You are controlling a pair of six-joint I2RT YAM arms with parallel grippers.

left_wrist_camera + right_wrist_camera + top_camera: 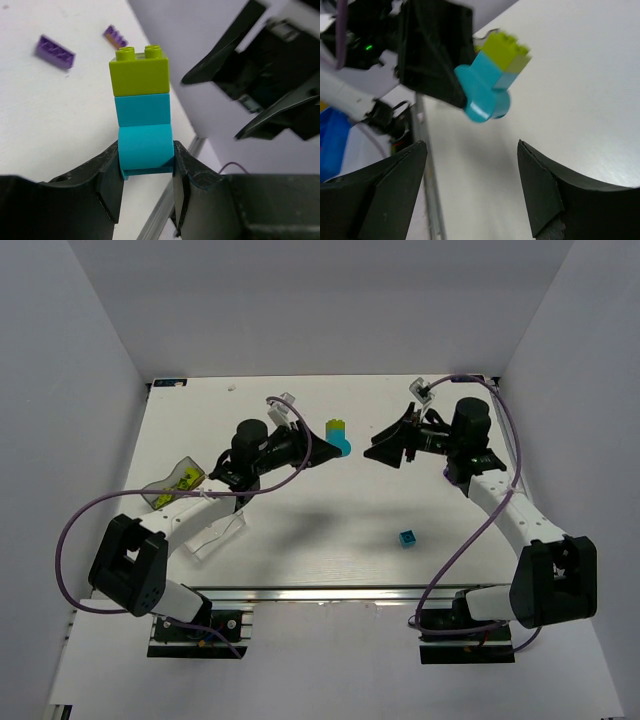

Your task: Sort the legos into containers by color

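My left gripper (330,450) (146,150) is shut on the rounded cyan base of a lego stack (339,434) (141,107) (492,75). A square cyan brick and a lime green brick sit on top of that base, and the stack hangs above the table. My right gripper (385,437) (471,147) faces the stack from the right, open and empty, a short gap away. A lone cyan-blue lego (407,537) lies on the table near the front right. Two purple legos (55,51) (115,36) lie on the table beyond the stack. At the left, one clear container (178,483) holds lime green legos.
A second clear container (218,534) lies by the left arm near the front edge. White walls close the table (330,530) in on three sides. A metal rail (330,592) runs along its near edge.
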